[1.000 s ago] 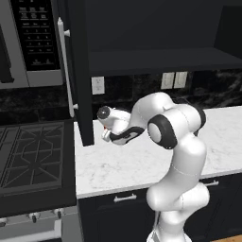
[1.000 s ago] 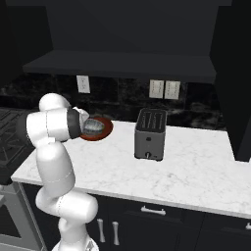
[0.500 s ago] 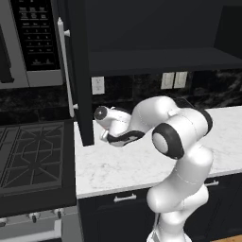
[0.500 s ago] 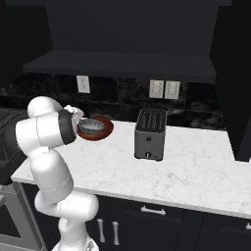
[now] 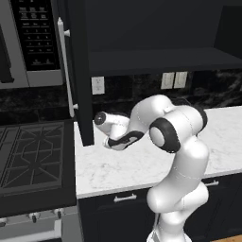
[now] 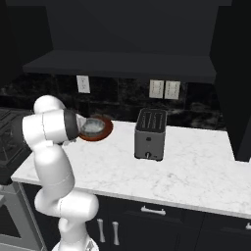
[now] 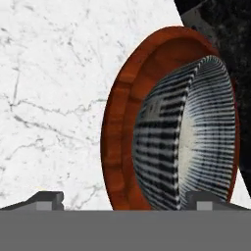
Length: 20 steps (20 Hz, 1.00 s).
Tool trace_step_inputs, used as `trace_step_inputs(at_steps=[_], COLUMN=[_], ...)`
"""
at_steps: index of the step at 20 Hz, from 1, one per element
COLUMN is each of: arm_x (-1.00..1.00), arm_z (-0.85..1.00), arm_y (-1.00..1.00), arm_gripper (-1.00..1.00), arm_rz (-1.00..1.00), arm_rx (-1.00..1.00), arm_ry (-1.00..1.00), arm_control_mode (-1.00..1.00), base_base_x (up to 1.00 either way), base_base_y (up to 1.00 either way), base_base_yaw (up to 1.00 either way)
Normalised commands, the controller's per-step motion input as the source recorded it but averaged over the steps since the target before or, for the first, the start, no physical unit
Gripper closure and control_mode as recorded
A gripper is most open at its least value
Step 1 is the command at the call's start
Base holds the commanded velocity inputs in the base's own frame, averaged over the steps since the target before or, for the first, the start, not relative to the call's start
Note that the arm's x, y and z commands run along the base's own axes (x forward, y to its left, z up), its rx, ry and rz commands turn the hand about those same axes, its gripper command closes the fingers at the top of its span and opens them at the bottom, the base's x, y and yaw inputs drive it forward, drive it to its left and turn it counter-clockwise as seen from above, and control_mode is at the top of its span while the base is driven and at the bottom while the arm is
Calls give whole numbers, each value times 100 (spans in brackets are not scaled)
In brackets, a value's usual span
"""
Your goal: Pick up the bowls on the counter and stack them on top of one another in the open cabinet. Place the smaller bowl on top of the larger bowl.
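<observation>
Smaller bowl: grey speckled round bowl (image 7: 184, 137) sits inside the wide reddish-brown glossy bowl (image 7: 122, 127).
Both bowls: on the white marble counter (image 6: 196, 166), left of the dark toaster (image 6: 150, 133).
Gripper (image 7: 125, 198): fingertips spread, holding nothing.
Left base view: arm hides bowls.

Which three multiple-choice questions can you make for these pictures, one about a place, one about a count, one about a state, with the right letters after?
1. Where is the smaller bowl?
A. inside the larger bowl
B. on the cabinet shelf
C. on the toaster

2. How many slots does the toaster have?
A. one
B. two
C. four

3. How is the cabinet door?
A. shut
B. taken off
C. swung open

Answers: 1 A, the hand view shows the grey bowl nested in the reddish-brown one on the counter. 2 B, two dark slots show on top. 3 C, the shelf behind it is exposed.
</observation>
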Motion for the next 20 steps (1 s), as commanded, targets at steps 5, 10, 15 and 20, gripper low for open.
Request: trace_step_inputs(at_steps=[5,10,15,20], arm_x=[39,39,24,0], arm_z=[-29,-33,-19,0], arm_y=[-18,-22,-12,0], arm_gripper=[-100,-100,100,100], arm_rz=[0,0,0,0], arm_rx=[-6,-6,-2,0], arm_ry=[0,0,0,8], arm_control_mode=[-100,-100,-100,-100], base_base_x=[0,0,0,0], base_base_y=[0,0,0,0], base_base_yaw=[0,0,0,0])
